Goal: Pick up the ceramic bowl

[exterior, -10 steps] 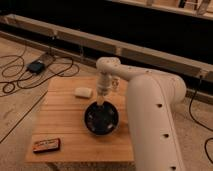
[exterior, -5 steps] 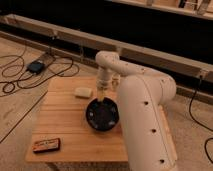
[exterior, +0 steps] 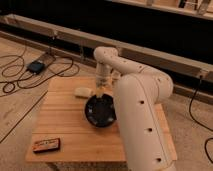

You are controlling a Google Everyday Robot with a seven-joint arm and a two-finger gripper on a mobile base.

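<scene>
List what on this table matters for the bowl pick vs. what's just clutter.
Job:
- ceramic bowl, black, held above the table
- claw, at the bowl's far rim

Lying about:
- pale block, left of the claw, beside the bowl
- flat dark packet, front-left corner of the wooden table
- cables and a small box on the floor

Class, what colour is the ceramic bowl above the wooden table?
Glossy black, seen in the camera view: the ceramic bowl is held above the table, with the gripper at its far rim.
</scene>
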